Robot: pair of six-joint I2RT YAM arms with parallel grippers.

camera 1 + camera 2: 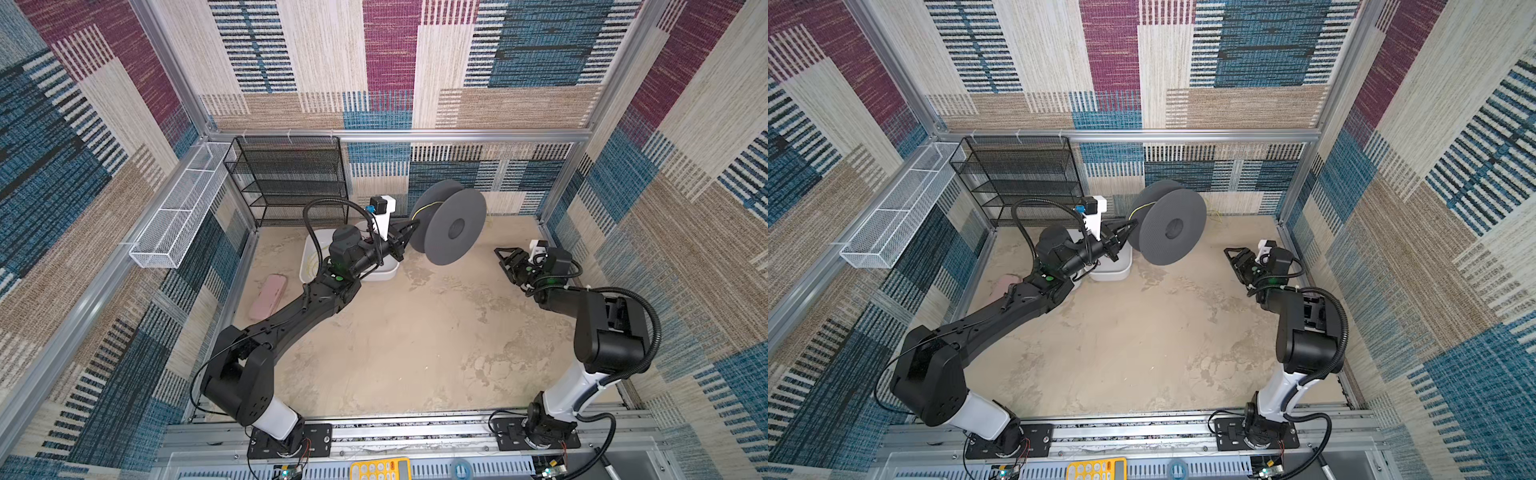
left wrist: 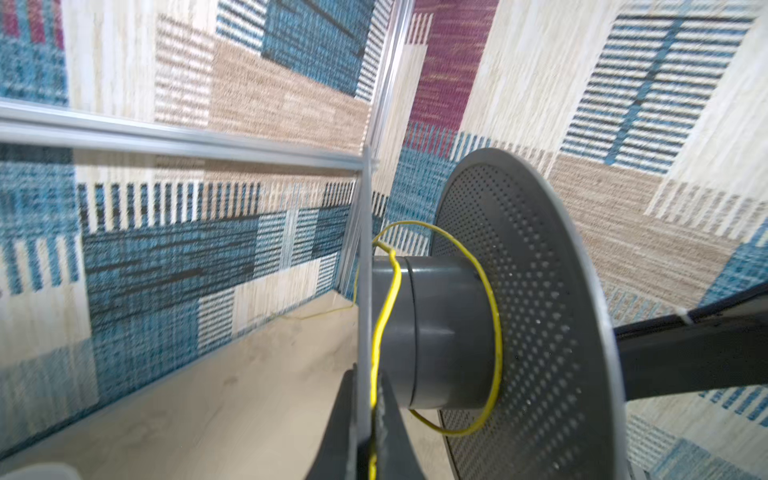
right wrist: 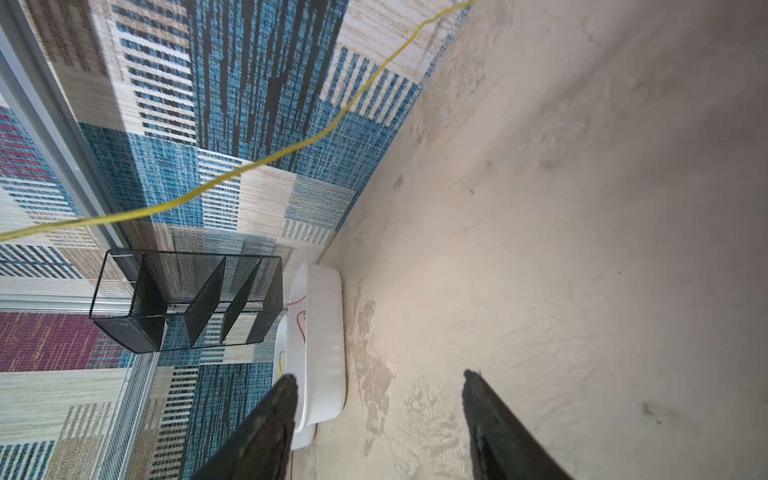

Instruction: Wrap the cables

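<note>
Winding step, early on I reckon: just a loose turn or two sits on the hub. L gripper (image 1: 406, 233), approx 12 o'clock above the floor in both top views, is clenched on the near flange rim of the grey spool (image 1: 455, 227). A strand of the yellow cable (image 2: 497, 332) looks pinched in w/ it. The rest of that cable trails off behind the spool toward the back wall at 1 o'clock. R gripper (image 3: 380, 374), at 2 o'clock, is released and empty, well apart from the spool.

Next move, imo: R catches the slack strand and leads it round the hub under tension while L steadies the spool.

Around, from 10 o'clock: white mesh basket (image 1: 178, 216) on the wall, pink case (image 1: 269, 296), black rack (image 1: 291, 178), then white tubs (image 1: 305, 253) at 11 w/ more yellow inside plus a red cord (image 3: 301, 320). The tubs sit well below L's wrist, and the wide flanges block a straight reach to the hub.
</note>
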